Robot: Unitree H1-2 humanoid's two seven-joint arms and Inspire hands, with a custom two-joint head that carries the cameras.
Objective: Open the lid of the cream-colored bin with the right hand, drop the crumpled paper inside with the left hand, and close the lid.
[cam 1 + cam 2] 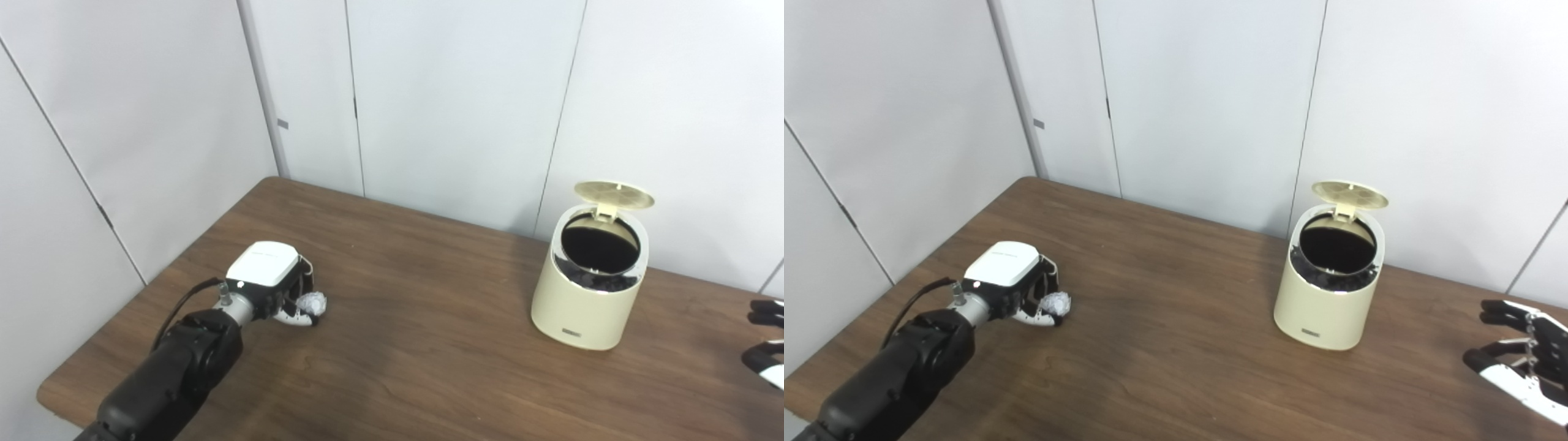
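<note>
Nearest us, at the table's (1176, 380) right edge, we keep our right hand (1522, 361) idle, fingers spread and empty, well apart from the bin. Toward the left edge, our left hand (275, 285) lies low over the tabletop with its fingers curled around the crumpled paper (310, 303); we cannot tell whether the paper is lifted or resting on the wood. Farther back, near the far right edge, the cream-colored bin (585, 294) stands upright with its lid (614, 194) raised. We judge step one complete. Remaining: carry the paper across, drop it inside, close the lid.
</note>
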